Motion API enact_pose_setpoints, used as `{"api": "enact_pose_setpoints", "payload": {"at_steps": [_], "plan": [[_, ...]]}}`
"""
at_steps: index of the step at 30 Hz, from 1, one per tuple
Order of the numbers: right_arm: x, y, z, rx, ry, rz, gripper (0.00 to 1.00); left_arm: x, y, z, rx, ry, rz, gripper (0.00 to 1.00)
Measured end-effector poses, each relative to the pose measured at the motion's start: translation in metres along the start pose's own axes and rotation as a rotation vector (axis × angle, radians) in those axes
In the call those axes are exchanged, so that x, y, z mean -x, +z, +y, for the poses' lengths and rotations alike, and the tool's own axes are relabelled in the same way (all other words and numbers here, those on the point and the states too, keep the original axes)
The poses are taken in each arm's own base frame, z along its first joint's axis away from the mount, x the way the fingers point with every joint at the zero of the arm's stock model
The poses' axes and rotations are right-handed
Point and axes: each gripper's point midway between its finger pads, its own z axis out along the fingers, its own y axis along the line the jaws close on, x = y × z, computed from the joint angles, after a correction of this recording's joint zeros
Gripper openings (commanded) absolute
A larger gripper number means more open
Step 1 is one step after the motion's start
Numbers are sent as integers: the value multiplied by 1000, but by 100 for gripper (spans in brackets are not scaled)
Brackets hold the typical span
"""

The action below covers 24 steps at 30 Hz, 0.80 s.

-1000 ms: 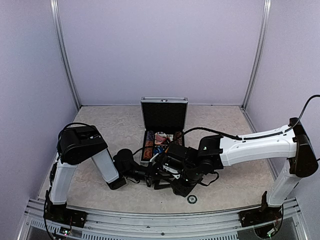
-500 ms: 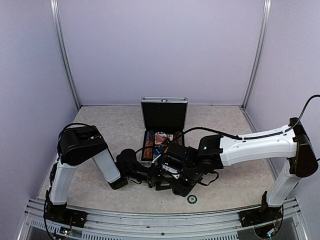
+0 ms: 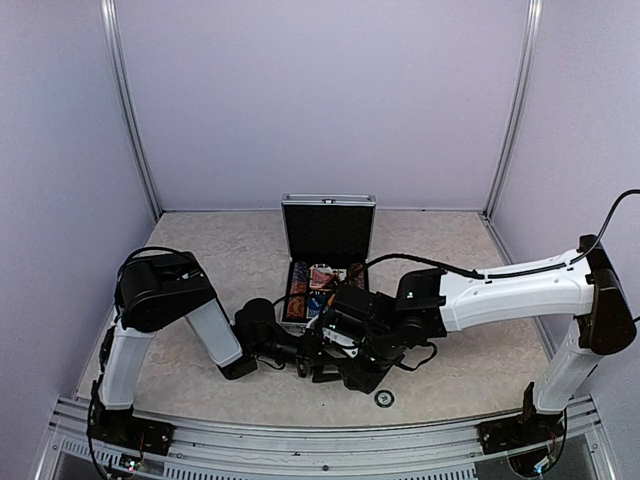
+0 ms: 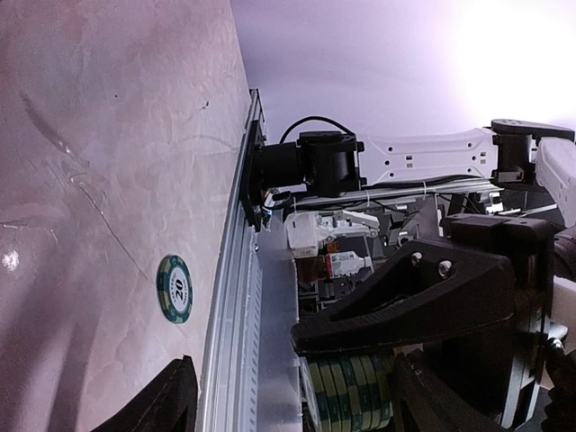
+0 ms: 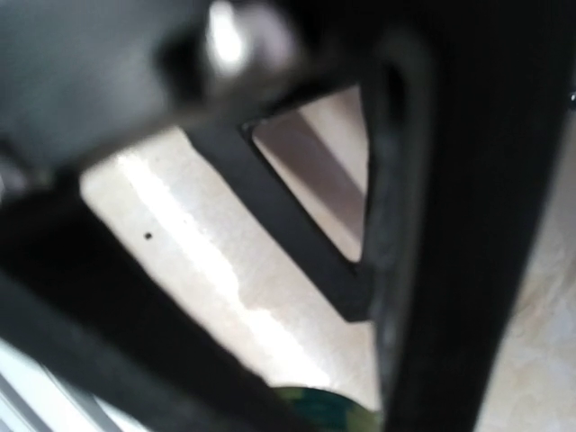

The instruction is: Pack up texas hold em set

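Packing under way: the silver aluminium case [image 3: 328, 232] stands open at the middle of the table [image 3: 220, 250], its black-lined lid upright. Rows of chips [image 3: 297, 288] and a card deck [image 3: 322, 277] sit in its tray. Just in front of the case, on the side toward the arms' bases, both grippers meet low over the tabletop. There a stack of green chips [image 4: 346, 391] lies on its side between the fingers of the left gripper [image 4: 292, 407], whose jaws are spread wide, with one finger [image 4: 166, 405] well clear of the stack. A black finger [image 4: 423, 297] of the right gripper [image 3: 325, 360] lies against the rim of the same stack. Its other finger is hidden and the right wrist view is blurred, but the gripper most likely grips the chips. Farther out from the case, near the metal rail [image 4: 229, 315] along the table's front edge, a lone green chip [image 4: 175, 288] marked 20 lies flat, apart from both grippers.
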Motion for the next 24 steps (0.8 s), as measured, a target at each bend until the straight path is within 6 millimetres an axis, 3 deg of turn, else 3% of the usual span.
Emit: {"api": "enact_pose_setpoints", "payload": {"at_steps": [24], "plan": [[-1, 2, 5, 24, -22, 17, 0, -4, 4, 1, 5, 10, 30, 74]]}}
